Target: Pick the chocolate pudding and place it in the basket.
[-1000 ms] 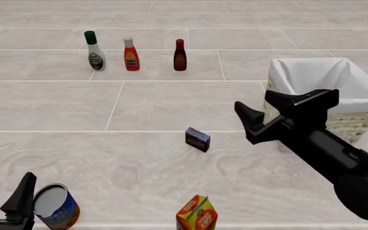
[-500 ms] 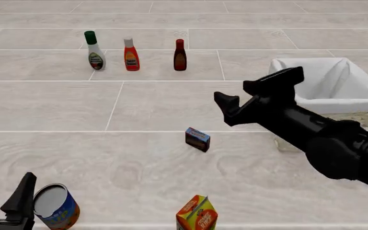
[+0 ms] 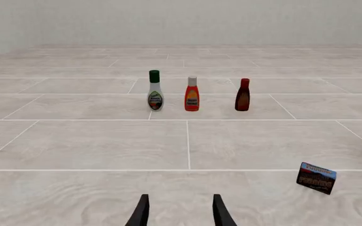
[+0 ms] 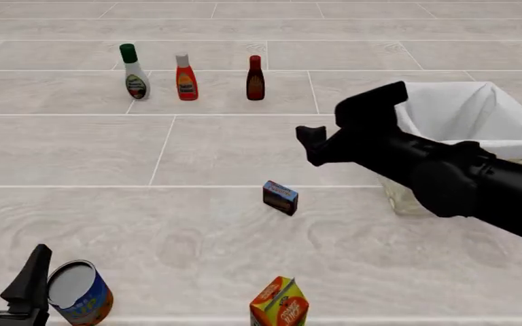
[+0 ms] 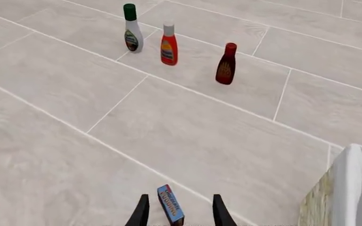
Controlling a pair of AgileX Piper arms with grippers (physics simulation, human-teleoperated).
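The chocolate pudding [image 4: 280, 197], a small dark blue carton with a red-orange face, lies on the tiled surface at the centre. It also shows in the left wrist view [image 3: 316, 177]. In the right wrist view the pudding [image 5: 170, 210] appears between the fingers, lower down and apart from them. My right gripper [image 4: 338, 125] is open and empty, raised above and beyond the pudding, left of the basket [image 4: 478, 119]. The basket is pale wicker with a white lining, at the right. My left gripper [image 4: 5, 268] is open and empty at the near left corner.
Three bottles stand in a row at the far left: white with a green cap [image 4: 135, 73], red-orange [image 4: 185, 78] and dark red [image 4: 255, 79]. An open can [image 4: 79, 292] sits beside my left gripper. An orange-and-green juice carton [image 4: 279, 302] stands at the near edge.
My right arm has swung left, away from the front of the basket, and its open gripper now hangs over the area behind the pudding. The left arm and the objects have not moved.
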